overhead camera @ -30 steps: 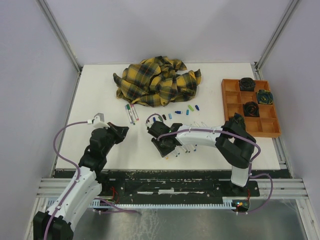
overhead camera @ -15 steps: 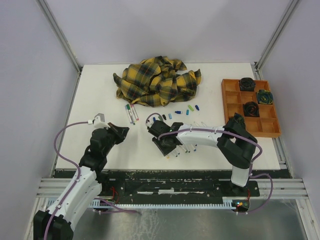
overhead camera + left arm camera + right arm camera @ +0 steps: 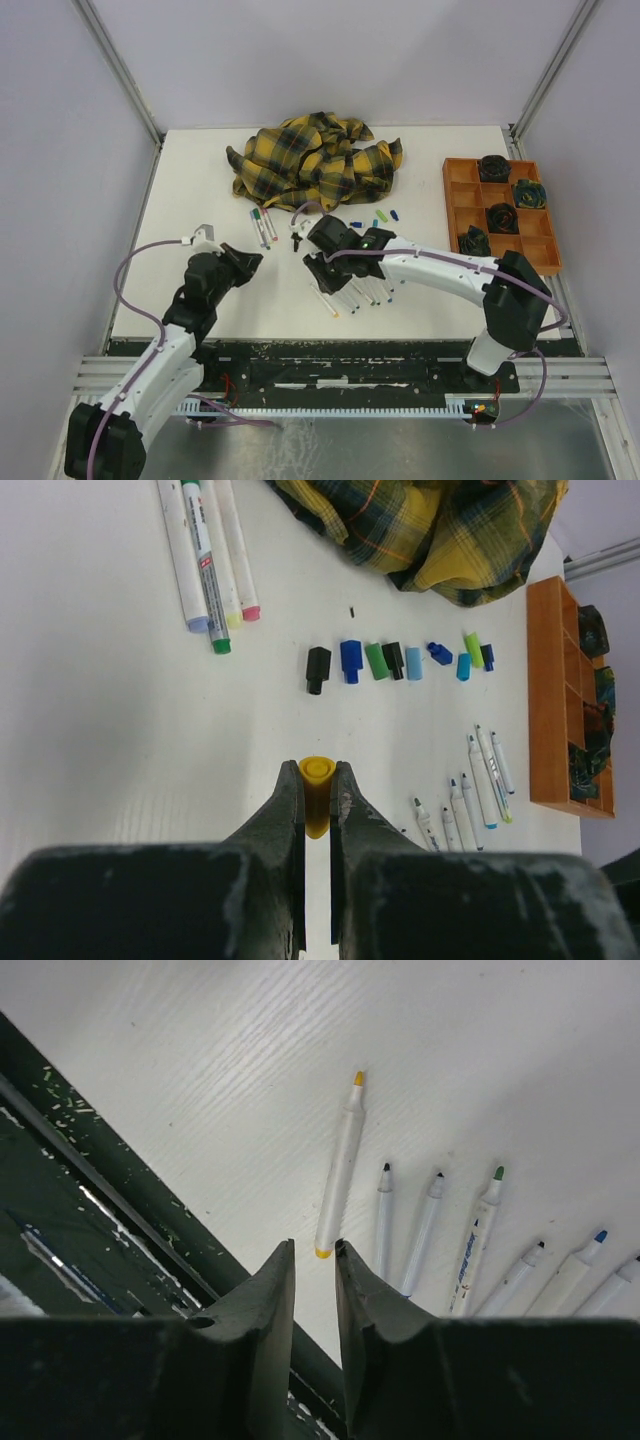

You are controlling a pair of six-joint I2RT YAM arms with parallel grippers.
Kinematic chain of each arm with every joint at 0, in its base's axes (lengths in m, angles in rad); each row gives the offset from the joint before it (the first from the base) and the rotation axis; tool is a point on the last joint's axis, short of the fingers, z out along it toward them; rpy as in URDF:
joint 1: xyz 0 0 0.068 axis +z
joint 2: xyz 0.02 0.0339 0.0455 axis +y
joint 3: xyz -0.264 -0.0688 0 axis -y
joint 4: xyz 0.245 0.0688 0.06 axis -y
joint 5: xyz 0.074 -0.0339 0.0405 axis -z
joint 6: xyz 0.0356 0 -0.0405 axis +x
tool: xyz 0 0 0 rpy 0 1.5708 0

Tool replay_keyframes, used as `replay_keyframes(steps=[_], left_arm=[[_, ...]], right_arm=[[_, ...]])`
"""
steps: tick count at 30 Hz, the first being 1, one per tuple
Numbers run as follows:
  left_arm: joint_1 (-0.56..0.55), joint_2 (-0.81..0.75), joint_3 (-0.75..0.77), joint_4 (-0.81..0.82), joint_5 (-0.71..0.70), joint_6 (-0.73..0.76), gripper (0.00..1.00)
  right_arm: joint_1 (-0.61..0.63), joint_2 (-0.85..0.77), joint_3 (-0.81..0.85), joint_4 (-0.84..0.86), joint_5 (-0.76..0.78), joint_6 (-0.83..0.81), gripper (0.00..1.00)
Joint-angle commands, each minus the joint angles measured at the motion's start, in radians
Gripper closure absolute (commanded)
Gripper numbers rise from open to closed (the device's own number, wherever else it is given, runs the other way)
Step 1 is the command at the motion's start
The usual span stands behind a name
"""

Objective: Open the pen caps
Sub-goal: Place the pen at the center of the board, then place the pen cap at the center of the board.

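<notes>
My left gripper [image 3: 317,780] is shut on a yellow pen cap [image 3: 317,792], held above the table; from above it [image 3: 248,262] sits left of centre. Several loose pen caps [image 3: 376,661] lie in a row farther back. My right gripper [image 3: 315,1250] is open and holds nothing. Just past its tips, an uncapped yellow-tipped pen [image 3: 340,1170] lies flat on the table. Several other uncapped pens [image 3: 427,1230] lie beside it in a row [image 3: 370,292]. Four capped pens [image 3: 205,570] rest near the cloth.
A yellow-and-black plaid cloth [image 3: 315,162] is heaped at the back. An orange compartment tray [image 3: 462,200] with dark bundles stands at the right. The table's dark front rail [image 3: 120,1220] runs close under my right gripper.
My right gripper has risen almost straight up over the pens, its jaws narrowing slightly. The left arm has barely moved and keeps hold of the yellow cap.
</notes>
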Motion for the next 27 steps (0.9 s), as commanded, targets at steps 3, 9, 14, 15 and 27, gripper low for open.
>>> replay_keyframes(steps=[3, 9, 14, 15, 27], left_arm=[[0.005, 0.172, 0.063, 0.129, 0.076, 0.005, 0.97], [-0.008, 0.441, 0.234, 0.067, 0.08, 0.107, 0.97], [-0.128, 0.671, 0.445, -0.094, -0.114, 0.195, 0.97], [-0.161, 0.713, 0.486, -0.125, -0.164, 0.21, 0.96], [-0.26, 1.019, 0.796, -0.317, -0.408, 0.315, 0.89]], right_arm=[[-0.1, -0.08, 0.076, -0.1, -0.316, -0.385, 0.71], [-0.224, -0.117, 0.068, -0.217, -0.632, -0.577, 0.59], [-0.289, -0.195, 0.035, -0.195, -0.634, -0.596, 0.57], [-0.3, -0.209, 0.025, -0.187, -0.635, -0.595, 0.57], [-0.384, -0.256, 0.001, -0.18, -0.655, -0.586, 0.56]])
